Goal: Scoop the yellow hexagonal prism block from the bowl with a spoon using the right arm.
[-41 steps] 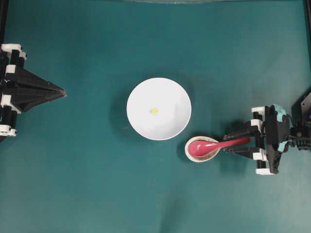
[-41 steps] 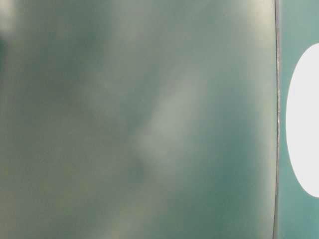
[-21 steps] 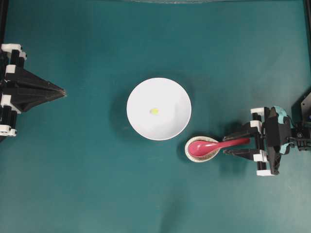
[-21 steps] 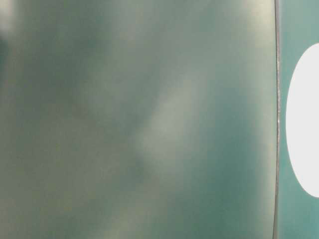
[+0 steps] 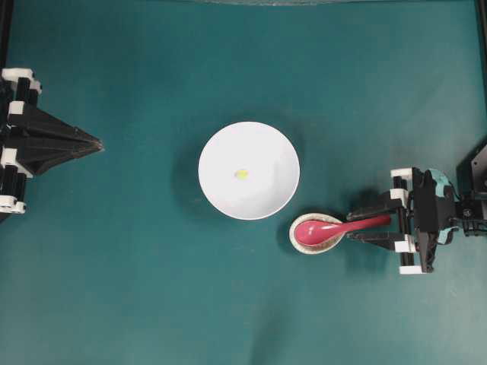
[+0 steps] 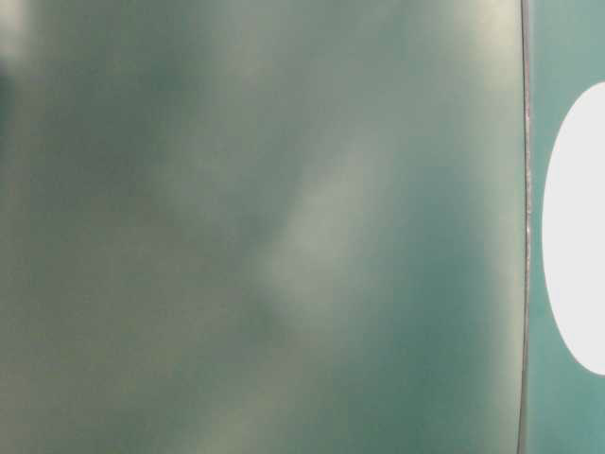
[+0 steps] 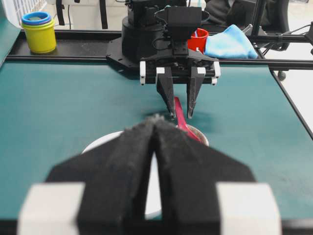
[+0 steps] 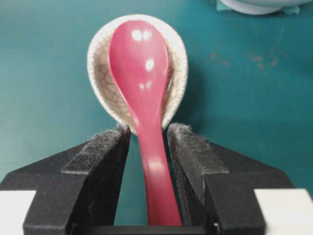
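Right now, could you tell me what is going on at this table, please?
The right gripper straddles the handle of the pink spoon, jaws open with a gap on each side, not yet gripping. The scoop lies in the speckled spoon rest. The yellow block sits in the white bowl. The left gripper is shut and away from everything.
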Tool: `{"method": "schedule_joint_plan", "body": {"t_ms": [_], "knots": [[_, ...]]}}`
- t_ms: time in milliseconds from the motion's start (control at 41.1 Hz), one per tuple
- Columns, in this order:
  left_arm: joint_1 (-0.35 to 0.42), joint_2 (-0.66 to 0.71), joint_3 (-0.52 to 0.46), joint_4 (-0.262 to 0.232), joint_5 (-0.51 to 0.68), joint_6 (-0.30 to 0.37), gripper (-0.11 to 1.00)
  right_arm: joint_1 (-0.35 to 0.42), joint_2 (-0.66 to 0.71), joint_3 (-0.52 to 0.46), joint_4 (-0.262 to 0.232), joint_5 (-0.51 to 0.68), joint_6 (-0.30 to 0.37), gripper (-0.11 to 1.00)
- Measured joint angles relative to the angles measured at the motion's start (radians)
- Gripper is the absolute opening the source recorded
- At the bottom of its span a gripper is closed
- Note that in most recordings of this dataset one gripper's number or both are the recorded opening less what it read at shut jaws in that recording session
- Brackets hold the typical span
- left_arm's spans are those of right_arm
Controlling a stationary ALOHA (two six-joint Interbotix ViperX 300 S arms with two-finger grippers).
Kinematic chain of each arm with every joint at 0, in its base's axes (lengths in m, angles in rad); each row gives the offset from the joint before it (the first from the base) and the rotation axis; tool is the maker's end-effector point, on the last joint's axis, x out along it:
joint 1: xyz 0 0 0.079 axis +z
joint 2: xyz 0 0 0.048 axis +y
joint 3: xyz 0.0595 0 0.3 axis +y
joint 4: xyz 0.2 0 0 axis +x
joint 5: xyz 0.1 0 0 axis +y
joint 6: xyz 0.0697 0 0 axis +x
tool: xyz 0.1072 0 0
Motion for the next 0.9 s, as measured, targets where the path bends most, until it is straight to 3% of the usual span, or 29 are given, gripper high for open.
{"method": "schedule_joint_plan", "body": {"t_ms": [608,899], "knots": [[0.0,0.0,0.0,0.0,0.0,0.0,0.03,0.002,0.032,-0.009,0.0,-0.008,0.002,0.44],[0.0,0.0,0.0,-0.002,0.0,0.0,0.03,0.0,0.032,-0.009,0.0,-0.008,0.002,0.28]]}}
